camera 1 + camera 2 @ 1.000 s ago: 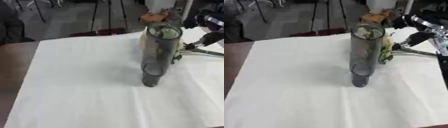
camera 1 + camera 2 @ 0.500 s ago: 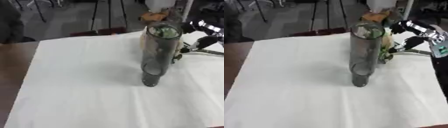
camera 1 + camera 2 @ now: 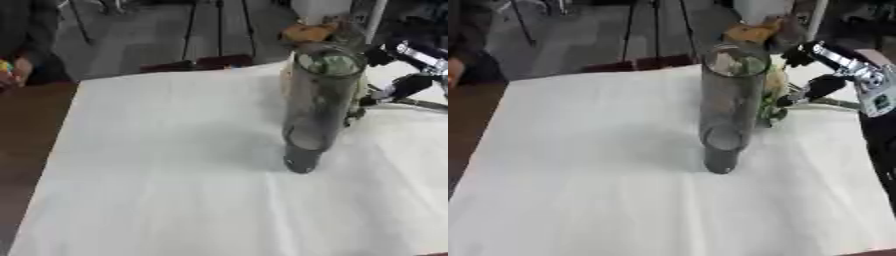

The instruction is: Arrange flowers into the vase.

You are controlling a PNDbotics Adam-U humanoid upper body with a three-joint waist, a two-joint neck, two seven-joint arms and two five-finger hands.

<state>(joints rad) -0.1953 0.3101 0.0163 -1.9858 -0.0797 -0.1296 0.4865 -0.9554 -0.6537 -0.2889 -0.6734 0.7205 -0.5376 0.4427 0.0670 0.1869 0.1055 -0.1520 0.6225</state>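
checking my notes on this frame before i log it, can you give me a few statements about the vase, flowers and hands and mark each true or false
1. The vase stands upright on the white cloth. True.
2. Flowers already stand inside the vase. False: the flowers lie on the cloth behind and to the right of the vase; none rise from its mouth.
3. The right hand is at the flowers, right of the vase. True.
4. The left hand is holding the vase steady. False: the left hand shows in neither view, and nothing touches the vase.
5. The vase is see-through glass. True.
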